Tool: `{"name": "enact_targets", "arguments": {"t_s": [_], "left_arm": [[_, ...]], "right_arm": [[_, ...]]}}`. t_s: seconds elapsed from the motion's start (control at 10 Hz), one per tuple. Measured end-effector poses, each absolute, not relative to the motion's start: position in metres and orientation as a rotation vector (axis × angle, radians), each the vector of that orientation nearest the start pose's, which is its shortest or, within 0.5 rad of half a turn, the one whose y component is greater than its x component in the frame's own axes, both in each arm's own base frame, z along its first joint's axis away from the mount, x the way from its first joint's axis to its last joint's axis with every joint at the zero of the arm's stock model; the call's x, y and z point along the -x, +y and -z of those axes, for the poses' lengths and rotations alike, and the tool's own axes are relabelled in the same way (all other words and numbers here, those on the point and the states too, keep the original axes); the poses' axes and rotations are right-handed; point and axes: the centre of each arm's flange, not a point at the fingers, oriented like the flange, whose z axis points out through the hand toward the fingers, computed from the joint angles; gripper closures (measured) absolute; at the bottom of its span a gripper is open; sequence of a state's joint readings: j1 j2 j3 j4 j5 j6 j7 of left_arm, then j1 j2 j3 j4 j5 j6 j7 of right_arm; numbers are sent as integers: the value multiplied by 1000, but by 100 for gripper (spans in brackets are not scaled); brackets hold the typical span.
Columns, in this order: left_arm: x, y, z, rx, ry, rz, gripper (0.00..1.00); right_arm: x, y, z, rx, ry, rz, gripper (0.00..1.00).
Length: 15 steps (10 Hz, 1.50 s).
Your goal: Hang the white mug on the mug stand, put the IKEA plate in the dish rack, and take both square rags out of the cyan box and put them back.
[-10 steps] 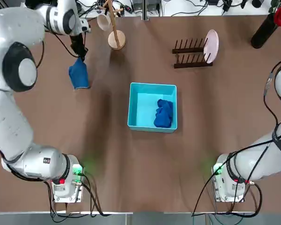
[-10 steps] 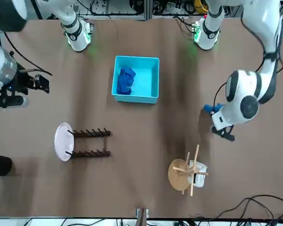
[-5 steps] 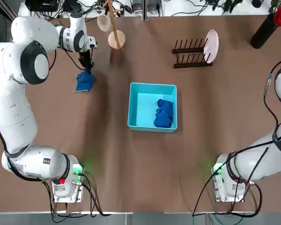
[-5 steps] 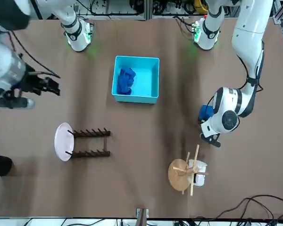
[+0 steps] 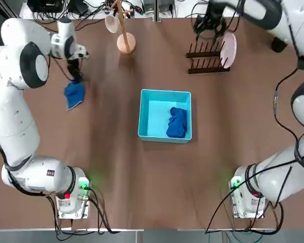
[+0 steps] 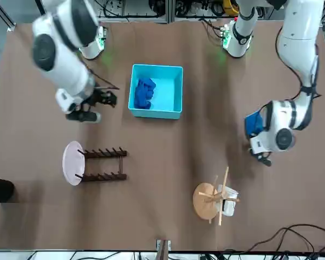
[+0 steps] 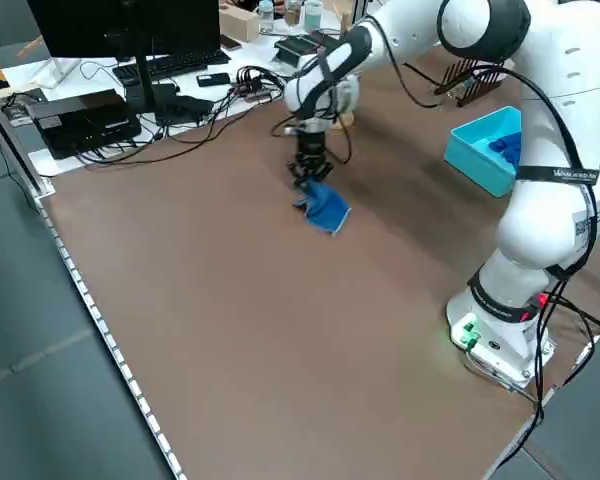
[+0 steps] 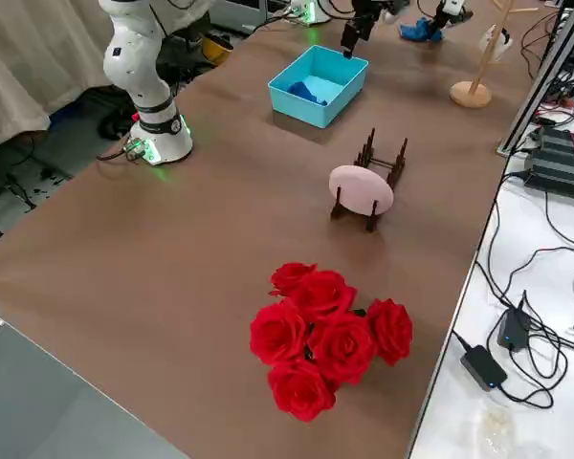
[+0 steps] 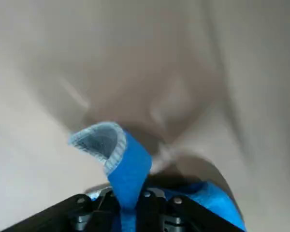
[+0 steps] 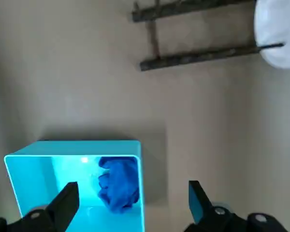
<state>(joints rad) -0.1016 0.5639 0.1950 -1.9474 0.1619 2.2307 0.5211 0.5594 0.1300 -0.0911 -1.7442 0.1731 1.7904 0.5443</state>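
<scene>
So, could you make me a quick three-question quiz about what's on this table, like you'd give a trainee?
1. True or false: the plate stands in the dark rack.
2. Fill in the blank: the left gripper, off to the left of the cyan box, is gripping a blue ____.
3. Which is nearer the dark rack: the right gripper, or the wooden mug stand?

Key: 1. True. 2. Rag. 3. The right gripper, which is open.
</scene>
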Motion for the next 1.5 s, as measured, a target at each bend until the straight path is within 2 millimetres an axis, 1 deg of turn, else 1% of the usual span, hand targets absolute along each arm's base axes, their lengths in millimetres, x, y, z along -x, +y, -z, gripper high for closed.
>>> {"name": "enact_targets", "arguments": {"t_s": [0.1, 0.2, 0.4, 0.5, 0.6, 0.7, 0.8, 0.9, 1.0, 1.3, 1.4, 1.5], "left_arm": [[-581, 100, -178, 2838, 853, -517, 92], [-575, 135, -182, 2826, 885, -529, 92], [-560, 202, -185, 2840, 919, -508, 92], [-554, 217, -184, 2852, 915, -502, 92], [-554, 208, -180, 2872, 917, -492, 92], [-559, 180, -175, 2910, 920, -467, 92], [-566, 144, -172, 2941, 901, -444, 92], [-574, 106, -173, 2968, 854, -417, 92], [-578, 65, -174, 2999, 797, -393, 92], [-582, -61, -181, 3089, 631, -335, 92], [-583, -95, -187, 3115, 576, -301, 92], [-587, -123, -191, 3139, 530, -255, 92]], "right_arm": [[-496, 307, -467, 3026, 213, -193, 0], [-469, 326, -444, 3023, 230, -174, 0], [-423, 351, -396, 3029, 239, -157, 0], [-403, 361, -375, 3031, 235, -142, 0], [-387, 369, -359, 3027, 236, -122, 0], [-372, 376, -346, 3023, 235, -103, 0], [-356, 383, -331, 3022, 231, -88, 0], [-342, 389, -314, 3026, 220, -78, 0], [-334, 392, -298, 3034, 212, -74, 0], [-327, 397, -254, 3066, 196, -74, 2], [-324, 397, -241, 3070, 192, -65, 6], [-321, 397, -231, 3072, 186, -55, 13]]}}
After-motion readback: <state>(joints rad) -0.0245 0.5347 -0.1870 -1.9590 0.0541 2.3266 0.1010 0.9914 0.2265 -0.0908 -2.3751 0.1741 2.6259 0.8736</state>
